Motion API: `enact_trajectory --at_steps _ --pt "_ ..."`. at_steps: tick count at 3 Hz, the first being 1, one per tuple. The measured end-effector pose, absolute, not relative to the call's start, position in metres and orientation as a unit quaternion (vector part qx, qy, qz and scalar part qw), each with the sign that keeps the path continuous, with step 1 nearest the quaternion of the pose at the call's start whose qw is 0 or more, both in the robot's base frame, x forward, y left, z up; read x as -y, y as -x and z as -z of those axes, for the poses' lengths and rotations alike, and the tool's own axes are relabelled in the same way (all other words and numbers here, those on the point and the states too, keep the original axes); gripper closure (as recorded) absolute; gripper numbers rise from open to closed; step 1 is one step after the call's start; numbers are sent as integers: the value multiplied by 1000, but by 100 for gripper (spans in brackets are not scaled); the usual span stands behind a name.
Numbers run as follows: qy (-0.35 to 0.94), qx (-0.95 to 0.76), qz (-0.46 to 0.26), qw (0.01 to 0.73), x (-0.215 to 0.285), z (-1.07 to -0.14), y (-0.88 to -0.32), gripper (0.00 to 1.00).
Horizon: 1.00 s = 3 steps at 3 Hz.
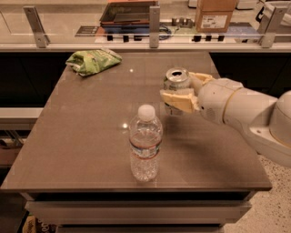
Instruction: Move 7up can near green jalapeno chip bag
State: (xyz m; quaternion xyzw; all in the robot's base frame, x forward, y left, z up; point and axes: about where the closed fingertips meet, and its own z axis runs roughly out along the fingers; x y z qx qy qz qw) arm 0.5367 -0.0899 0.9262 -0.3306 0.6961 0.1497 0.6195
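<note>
The 7up can (175,79), silver with an open pull-tab top, is upright at the right middle of the table. My gripper (183,90) reaches in from the right and is shut on the can, one cream finger (178,99) in front of it and one behind. The can appears held slightly above the tabletop. The green jalapeno chip bag (93,60), crumpled and light green, lies at the table's far left corner, well apart from the can.
A clear plastic water bottle (145,144) with a white cap stands at the front middle of the brown table (82,136). Behind the table runs a counter with metal posts (154,20), a dark tray and a cardboard box (215,13).
</note>
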Motion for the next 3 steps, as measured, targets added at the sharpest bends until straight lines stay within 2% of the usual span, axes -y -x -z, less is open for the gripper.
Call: enact_trajectory --at_steps 3 --pt "375 -656 -161 635 63 -982 -649 100"
